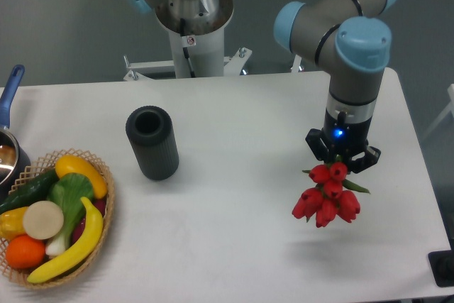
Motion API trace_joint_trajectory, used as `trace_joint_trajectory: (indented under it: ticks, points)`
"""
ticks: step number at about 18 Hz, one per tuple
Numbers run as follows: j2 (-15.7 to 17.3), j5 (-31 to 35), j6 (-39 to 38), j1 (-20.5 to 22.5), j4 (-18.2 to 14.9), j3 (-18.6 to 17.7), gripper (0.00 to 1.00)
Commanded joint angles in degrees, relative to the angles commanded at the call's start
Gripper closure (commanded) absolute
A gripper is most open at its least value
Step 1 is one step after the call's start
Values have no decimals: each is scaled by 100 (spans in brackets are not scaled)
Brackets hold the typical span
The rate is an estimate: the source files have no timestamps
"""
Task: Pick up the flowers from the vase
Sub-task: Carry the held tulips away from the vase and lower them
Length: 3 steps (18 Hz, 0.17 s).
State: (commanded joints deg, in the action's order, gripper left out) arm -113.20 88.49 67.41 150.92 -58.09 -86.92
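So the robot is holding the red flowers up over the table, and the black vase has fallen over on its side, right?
Not quite. The gripper does hold the flowers up over the table, but the camera view shows the vase standing upright, its round mouth facing up.

Bare table [241,175] between vase [152,142] and held flowers [328,195]; basket [106,207] far left.
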Motion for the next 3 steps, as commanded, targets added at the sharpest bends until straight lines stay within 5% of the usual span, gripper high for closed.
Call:
trace_joint_trajectory:
  ticks: [3]
  points:
    - [-53,177,0,-106,9,0,78]
